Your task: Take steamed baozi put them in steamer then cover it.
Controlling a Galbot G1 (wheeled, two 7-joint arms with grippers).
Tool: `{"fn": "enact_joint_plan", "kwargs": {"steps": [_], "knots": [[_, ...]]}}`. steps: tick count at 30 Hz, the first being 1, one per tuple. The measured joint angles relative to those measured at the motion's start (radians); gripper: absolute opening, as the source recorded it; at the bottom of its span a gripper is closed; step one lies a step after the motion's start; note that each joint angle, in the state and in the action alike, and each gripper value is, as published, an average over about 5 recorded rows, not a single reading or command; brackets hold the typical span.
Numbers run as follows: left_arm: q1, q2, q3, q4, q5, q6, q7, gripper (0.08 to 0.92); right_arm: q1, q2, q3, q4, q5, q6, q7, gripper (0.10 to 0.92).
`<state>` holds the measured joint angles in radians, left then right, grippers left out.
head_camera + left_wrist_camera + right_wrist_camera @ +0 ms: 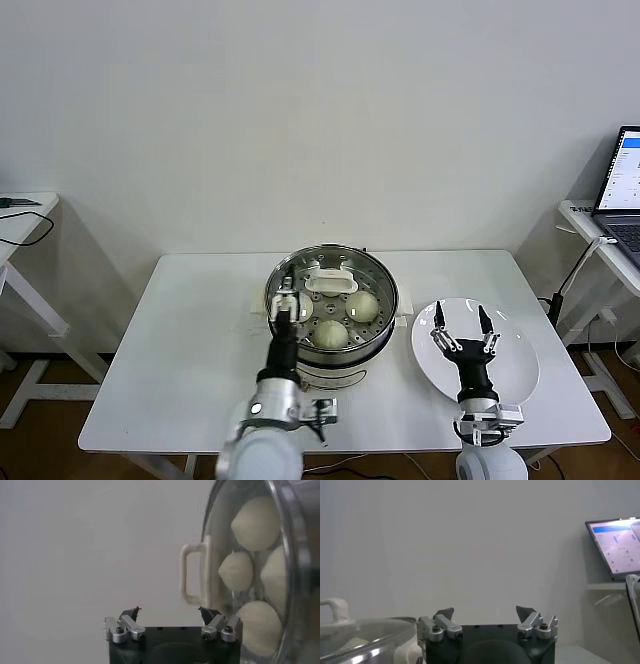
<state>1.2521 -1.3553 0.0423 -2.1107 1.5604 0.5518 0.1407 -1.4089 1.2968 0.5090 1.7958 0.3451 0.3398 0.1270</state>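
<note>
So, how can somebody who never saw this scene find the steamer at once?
Look at the white table in front of the plain wall. Near its middle stands the steamer, a round shiny steel basket holding off-white baozi under a clear lid with a white handle. Its neighbour, the white plate beside it, is flat and holds nothing.

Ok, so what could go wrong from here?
The open left gripper is right beside the lid on the steamer; pulling away carelessly could knock the lid askew. The open right gripper hangs over the plate and might bump it if it dips.
</note>
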Motion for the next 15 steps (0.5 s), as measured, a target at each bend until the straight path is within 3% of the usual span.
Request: {"fn": "enact_joint_plan", "kwargs": {"steps": [8, 15], "knots": [[0.13, 0.036, -0.23, -0.109, -0.374, -0.161, -0.157, 0.823, 0.002, -0.009, 0.012, 0.013, -0.002, -0.021, -0.008, 0.823], [0.2, 0.017, -0.479, -0.106, -0.771, -0.347, -0.199, 0.823, 0.003, -0.016, 0.026, 0.045, 0.0, -0.064, -0.021, 0.823]]}}
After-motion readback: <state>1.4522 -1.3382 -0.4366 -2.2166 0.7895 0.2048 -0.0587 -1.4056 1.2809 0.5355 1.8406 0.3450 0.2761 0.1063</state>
